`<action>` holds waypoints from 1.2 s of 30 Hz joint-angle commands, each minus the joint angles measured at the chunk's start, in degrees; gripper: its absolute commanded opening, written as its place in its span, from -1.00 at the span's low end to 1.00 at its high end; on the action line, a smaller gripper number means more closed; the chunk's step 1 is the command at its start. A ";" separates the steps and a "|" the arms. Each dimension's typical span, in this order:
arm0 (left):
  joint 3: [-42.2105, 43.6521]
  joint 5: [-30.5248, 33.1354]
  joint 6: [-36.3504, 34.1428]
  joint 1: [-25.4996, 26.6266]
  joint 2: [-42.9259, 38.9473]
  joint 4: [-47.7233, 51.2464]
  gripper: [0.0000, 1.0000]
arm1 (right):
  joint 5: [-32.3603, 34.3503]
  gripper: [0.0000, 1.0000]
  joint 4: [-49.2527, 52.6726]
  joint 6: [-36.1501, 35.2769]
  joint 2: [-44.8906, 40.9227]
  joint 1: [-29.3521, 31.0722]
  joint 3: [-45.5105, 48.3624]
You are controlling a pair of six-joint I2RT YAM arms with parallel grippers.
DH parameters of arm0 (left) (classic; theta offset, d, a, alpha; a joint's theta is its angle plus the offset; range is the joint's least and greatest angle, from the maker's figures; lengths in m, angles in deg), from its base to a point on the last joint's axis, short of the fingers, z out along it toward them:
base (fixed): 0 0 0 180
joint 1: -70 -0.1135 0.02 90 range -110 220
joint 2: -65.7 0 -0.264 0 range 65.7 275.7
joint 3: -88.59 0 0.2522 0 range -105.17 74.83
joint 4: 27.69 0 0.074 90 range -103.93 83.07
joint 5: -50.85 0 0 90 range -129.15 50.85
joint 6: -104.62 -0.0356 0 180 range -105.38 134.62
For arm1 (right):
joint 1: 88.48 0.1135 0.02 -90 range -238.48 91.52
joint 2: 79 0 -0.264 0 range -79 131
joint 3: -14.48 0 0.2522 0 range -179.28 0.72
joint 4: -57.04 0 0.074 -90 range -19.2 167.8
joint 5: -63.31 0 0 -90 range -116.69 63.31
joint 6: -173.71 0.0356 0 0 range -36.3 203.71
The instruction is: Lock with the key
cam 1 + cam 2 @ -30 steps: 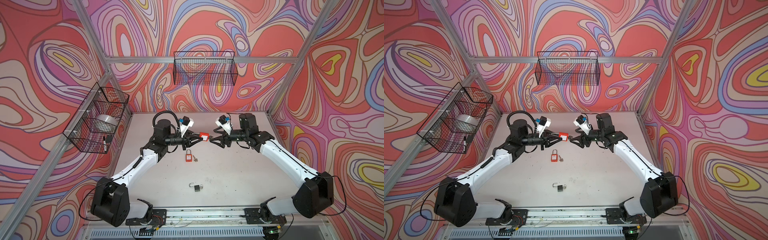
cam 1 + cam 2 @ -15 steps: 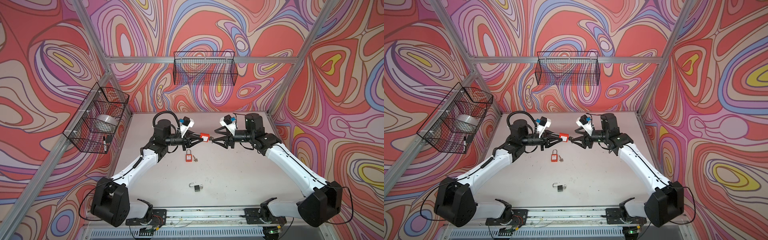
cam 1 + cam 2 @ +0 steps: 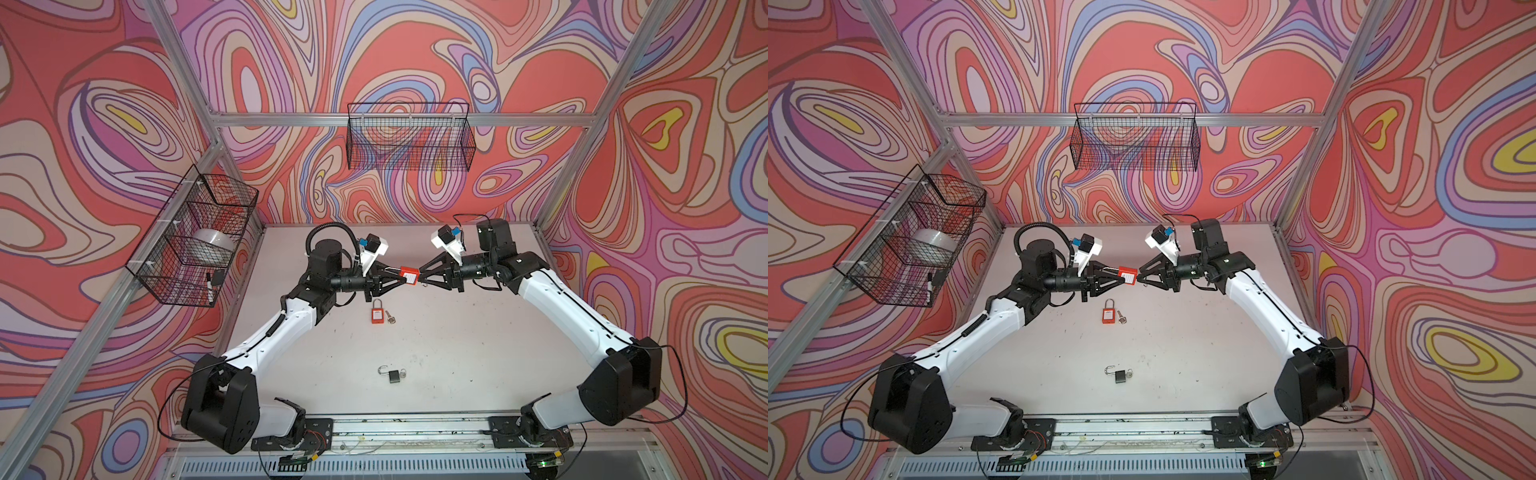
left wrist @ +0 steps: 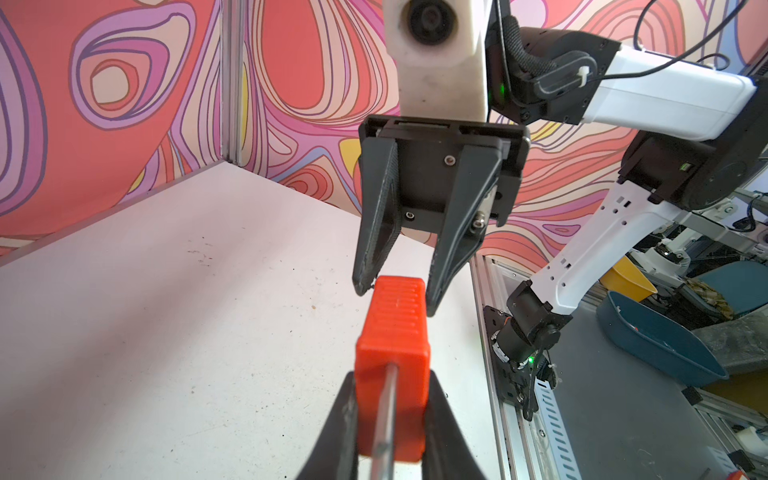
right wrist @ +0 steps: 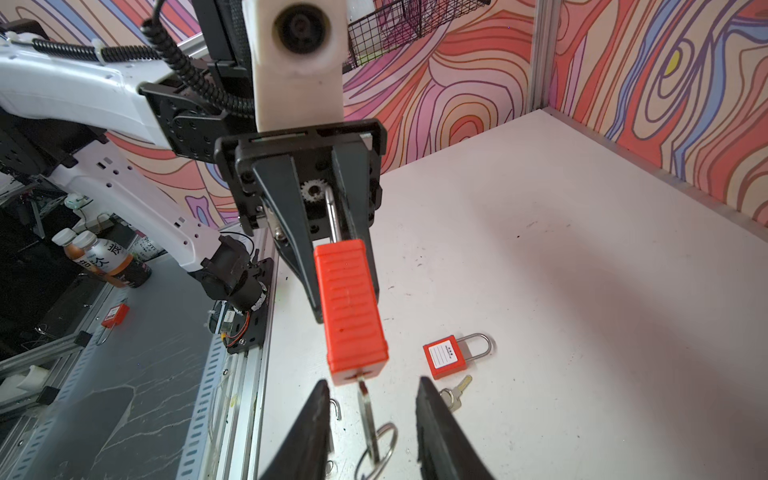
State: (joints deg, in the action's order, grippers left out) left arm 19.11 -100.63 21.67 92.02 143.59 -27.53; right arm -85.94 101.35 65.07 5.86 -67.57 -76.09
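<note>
A red padlock [image 3: 409, 275] [image 3: 1128, 276] hangs in the air over the table's back half, lying level between the two arms. My left gripper [image 3: 401, 277] [image 4: 392, 386] is shut on its body [image 4: 392, 349], and the steel shackle runs back between the fingers. A key [image 5: 365, 409] with a wire ring [image 5: 380, 444] sticks out of the padlock's [image 5: 351, 307] free end. My right gripper [image 3: 422, 279] [image 5: 371, 388] straddles that key. Its jaws stand apart, with a gap on each side of the blade.
A second red padlock [image 3: 377, 314] [image 5: 444, 359] lies on the table under the grippers, a loose key [image 3: 390, 319] [image 5: 455, 392] beside it. A small black padlock [image 3: 392, 375] with an open shackle lies nearer the front. Wire baskets hang on the back wall [image 3: 409, 141] and left wall [image 3: 195, 241].
My right gripper has slid left toward the padlock's key end, and its jaws have narrowed around the key. The left gripper and padlock have stayed put.
</note>
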 commanded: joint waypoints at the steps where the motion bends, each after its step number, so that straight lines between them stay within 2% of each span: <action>1: 0.27 -1.04 0.20 -0.23 -1.03 -2.65 -1.00 | -1.51 -0.44 2.25 -1.15 -0.31 -0.32 -0.12; 8: 0.18 -0.93 0.41 -0.25 -0.85 -2.70 -1.00 | -1.68 -1.00 2.88 -2.00 -0.32 -0.30 -0.27; 21: 0.35 -0.45 -1.21 -0.25 -1.42 -0.54 -1.00 | 4.17 -1.00 12.04 -10.19 -0.53 -1.26 -0.38; 36: 1.98 2.92 0.25 -0.66 -2.63 -4.09 -1.00 | 6.27 -1.00 15.15 -12.43 -1.49 -3.39 0.53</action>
State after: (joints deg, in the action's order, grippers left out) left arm 20.81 -100.30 21.50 93.02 143.54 -27.69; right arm -84.89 110.70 53.60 5.53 -68.27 -76.20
